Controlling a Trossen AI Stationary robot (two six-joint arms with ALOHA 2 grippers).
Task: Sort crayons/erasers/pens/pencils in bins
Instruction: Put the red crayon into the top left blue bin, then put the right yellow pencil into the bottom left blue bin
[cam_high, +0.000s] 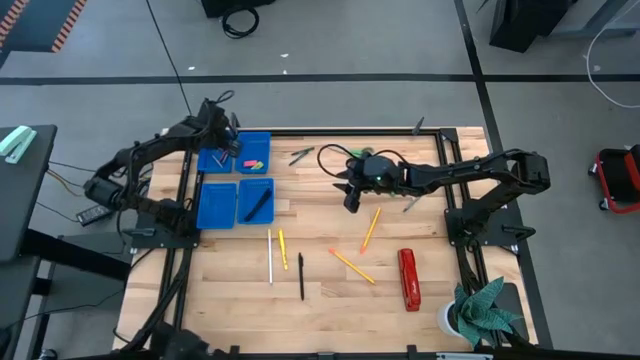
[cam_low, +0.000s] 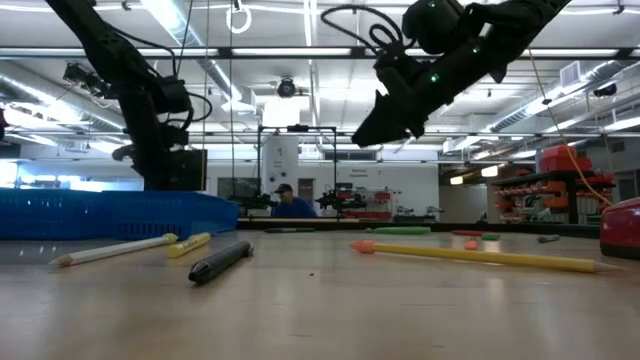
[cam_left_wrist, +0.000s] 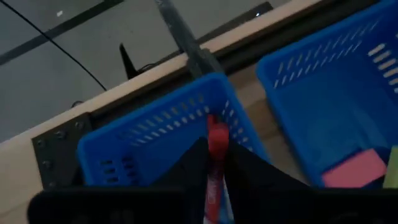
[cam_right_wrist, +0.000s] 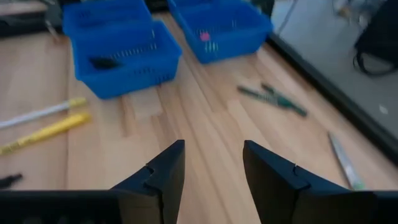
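Observation:
Four blue bins stand at the table's left. My left gripper (cam_high: 226, 146) hangs over the far left bin (cam_left_wrist: 155, 134), shut on a red crayon (cam_left_wrist: 217, 140). The neighbouring far bin (cam_high: 256, 150) holds erasers, one of them pink (cam_left_wrist: 354, 169). A black pen (cam_high: 258, 203) lies in the near right bin. My right gripper (cam_right_wrist: 213, 168) stands open above the bare wood at mid-table (cam_high: 350, 198), with nothing between its fingers. A white pencil (cam_high: 270, 257), a yellow pencil (cam_high: 283, 248), a black pen (cam_high: 300, 277) and two orange pencils (cam_high: 371, 228) lie flat on the table. My left gripper pinches the red crayon between its two fingers, which lie on either side of its shaft (cam_left_wrist: 215, 171). The crayon's free end (cam_left_wrist: 217, 130) sticks out past the fingertips. The fingers slant down toward the table's far right, and the crayon is clear of the bin.
A red stapler (cam_high: 408, 278) lies near the right front, with a potted plant (cam_high: 480, 310) at the corner. Green-handled scissors (cam_high: 302, 155) and a few small things lie along the far edge. Bare wood stretches between the bins and the pencils.

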